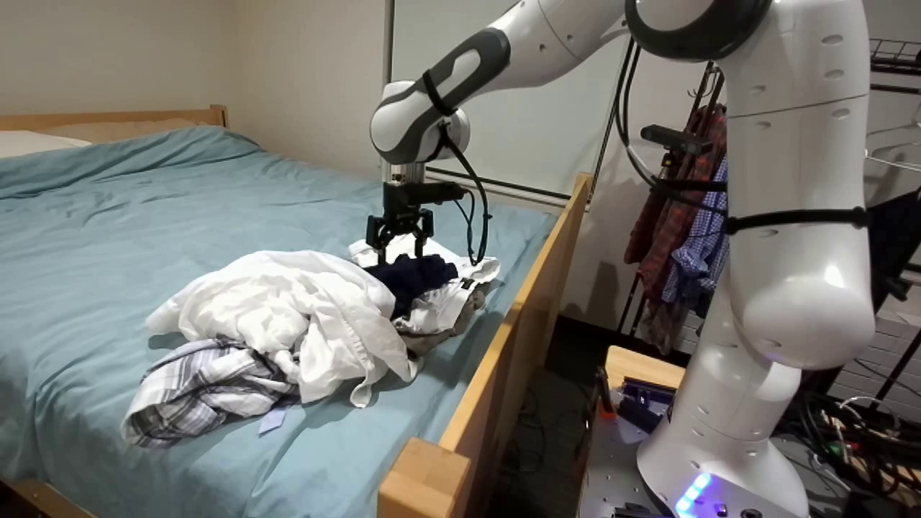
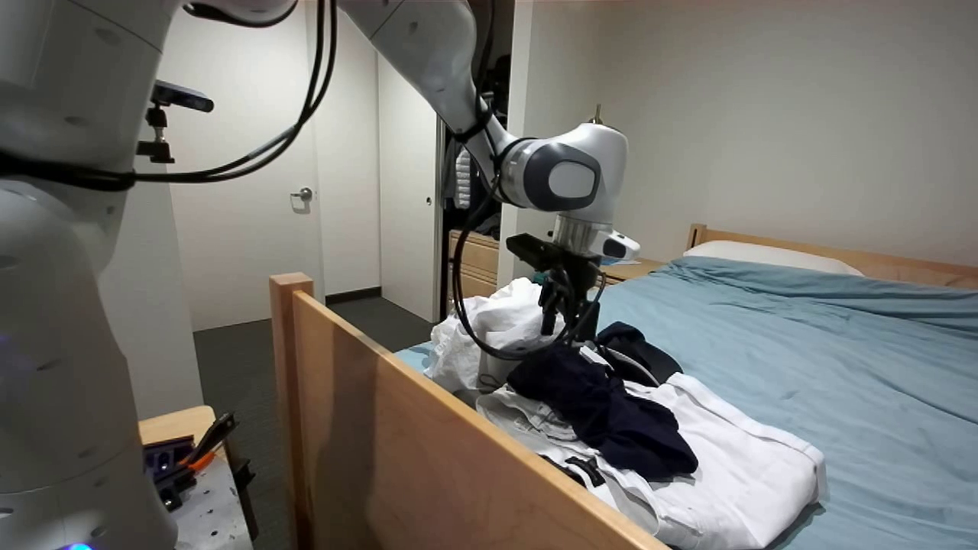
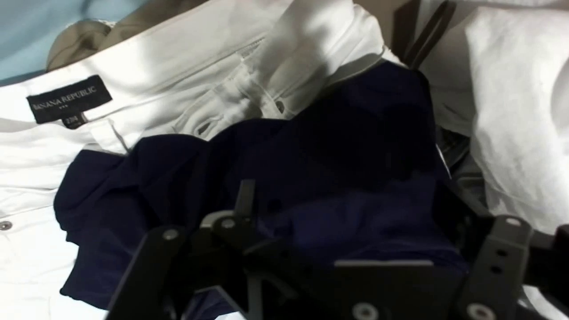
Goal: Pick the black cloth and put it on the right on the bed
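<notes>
The black cloth, dark navy in the light, lies crumpled on white trousers near the bed's foot. It shows in both exterior views and fills the middle of the wrist view. My gripper points down over the cloth, with fingers apart; the tips are at or just above the cloth, and I cannot tell if they touch. In the wrist view the cloth shows between the open fingers. Another dark piece lies behind the gripper; whether it is the same cloth is unclear. The bed has a blue-green cover.
White trousers lie under the cloth. A white garment heap lies beside it, with a plaid shirt in front. The wooden footboard rises between the bed and my base. A cable loop hangs near the gripper.
</notes>
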### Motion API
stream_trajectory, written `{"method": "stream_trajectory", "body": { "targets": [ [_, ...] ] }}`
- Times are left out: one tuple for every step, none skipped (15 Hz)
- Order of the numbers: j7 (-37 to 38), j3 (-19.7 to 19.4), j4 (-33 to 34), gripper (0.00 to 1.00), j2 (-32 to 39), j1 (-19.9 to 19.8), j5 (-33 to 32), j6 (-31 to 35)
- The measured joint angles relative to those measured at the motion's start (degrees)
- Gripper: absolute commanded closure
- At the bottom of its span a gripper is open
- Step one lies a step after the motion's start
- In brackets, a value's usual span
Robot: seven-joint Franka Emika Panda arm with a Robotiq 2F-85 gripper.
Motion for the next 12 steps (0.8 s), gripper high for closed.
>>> {"method": "stream_trajectory", "body": {
  "targets": [
    [0.00,-0.09,0.00,0.00,0.06,0.00,0.00,0.00],
    [0.00,-0.13,0.00,0.00,0.09,0.00,0.00,0.00],
    [0.00,-0.13,0.00,0.00,0.11,0.01,0.00,0.00],
    [0.00,-0.13,0.00,0.00,0.12,0.01,0.00,0.00],
    [0.00,-0.13,0.00,0.00,0.13,0.01,0.00,0.00],
    [0.00,-0.13,0.00,0.00,0.14,0.05,0.00,0.00],
    [0.02,-0.07,0.12,0.00,0.27,0.20,0.00,-0.06],
    [0.04,0.06,0.44,0.00,0.57,0.44,0.00,-0.20],
    [0.37,0.24,0.89,0.00,1.06,0.76,0.01,-0.22],
    [0.95,0.49,1.52,0.00,1.73,1.07,0.02,-0.22],
    [1.61,0.64,2.13,0.00,2.49,1.44,0.02,-0.21],
    [2.36,0.75,2.77,0.00,3.25,1.76,0.02,-0.21]
  ]
}}
